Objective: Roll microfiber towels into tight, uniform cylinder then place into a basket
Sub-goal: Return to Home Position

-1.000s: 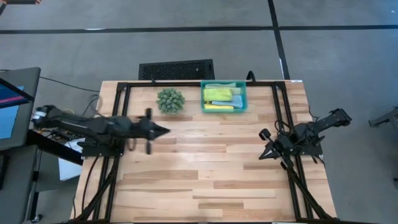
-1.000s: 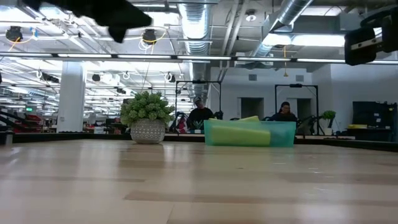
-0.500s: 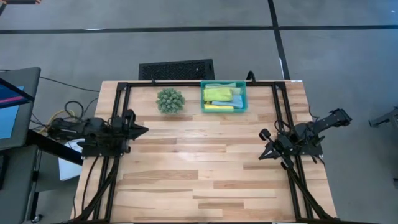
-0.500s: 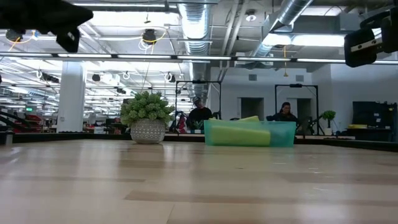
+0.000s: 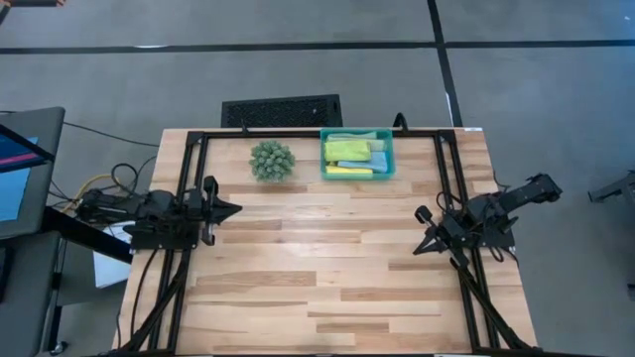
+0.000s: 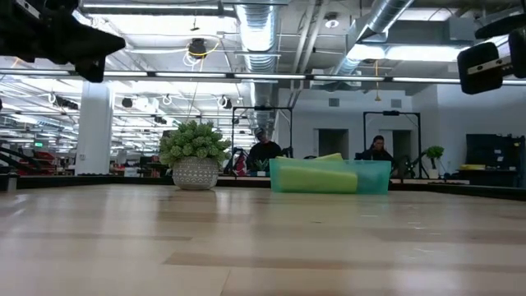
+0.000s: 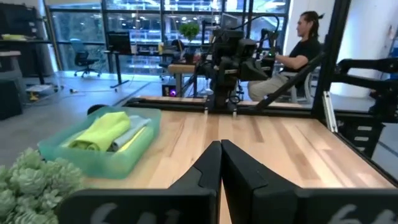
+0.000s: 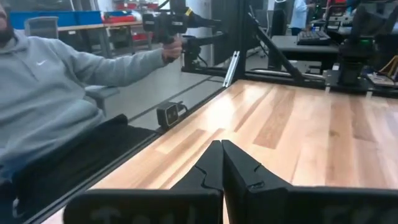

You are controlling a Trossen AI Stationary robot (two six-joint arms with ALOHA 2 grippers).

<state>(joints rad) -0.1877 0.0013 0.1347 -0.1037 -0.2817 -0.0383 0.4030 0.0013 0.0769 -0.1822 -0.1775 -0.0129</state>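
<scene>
At upper centre, the rectangular translucent teal plastic basket (image 5: 322, 157) holds rolled lime, yellow and pale-blue microfiber towels (image 5: 348, 151); the left gripper (image 7: 220, 147) and right gripper (image 8: 221, 147) have jaws pressed together.

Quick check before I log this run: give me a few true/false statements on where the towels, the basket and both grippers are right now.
1. The microfiber towels lie in the basket. True.
2. A towel lies loose on the wooden table. False: none shows there; every visible towel is in the basket.
3. The left gripper is shut and empty. True.
4. The plant ball sits inside the basket. False: it stands on the table beside the basket, apart from it.
5. The right gripper hangs open over the basket. False: it is shut, at the table's right side, away from the basket.
</scene>
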